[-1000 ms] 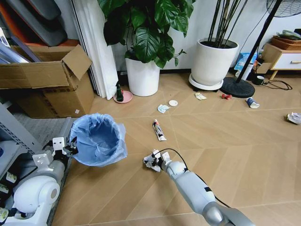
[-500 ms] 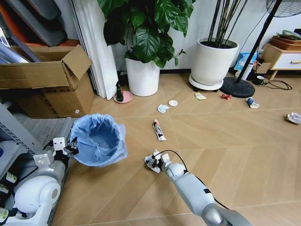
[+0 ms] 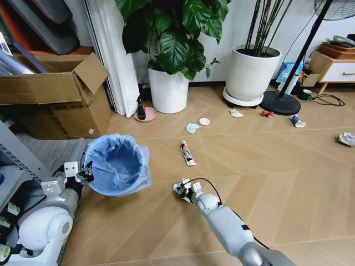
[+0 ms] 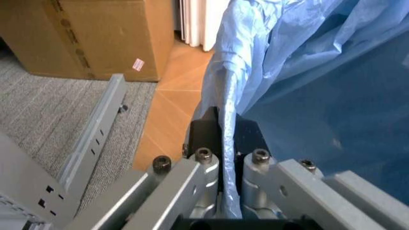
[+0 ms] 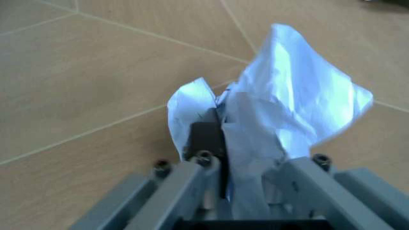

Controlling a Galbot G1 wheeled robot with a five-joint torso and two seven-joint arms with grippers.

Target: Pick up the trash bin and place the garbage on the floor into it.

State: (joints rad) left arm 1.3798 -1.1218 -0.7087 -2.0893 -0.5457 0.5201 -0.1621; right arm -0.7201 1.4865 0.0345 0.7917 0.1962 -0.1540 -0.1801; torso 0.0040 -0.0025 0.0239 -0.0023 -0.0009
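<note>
While left claw (image 3: 84, 176) pinches the trash bin (image 3: 117, 164) rim, right claw (image 3: 183, 188) grips crumpled paper (image 5: 281, 115).

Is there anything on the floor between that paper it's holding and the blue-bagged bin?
Nothing visible: only bare herringbone wooden floor lies between the crumpled white paper wad in the right gripper and the blue-bag-lined trash bin.
</note>
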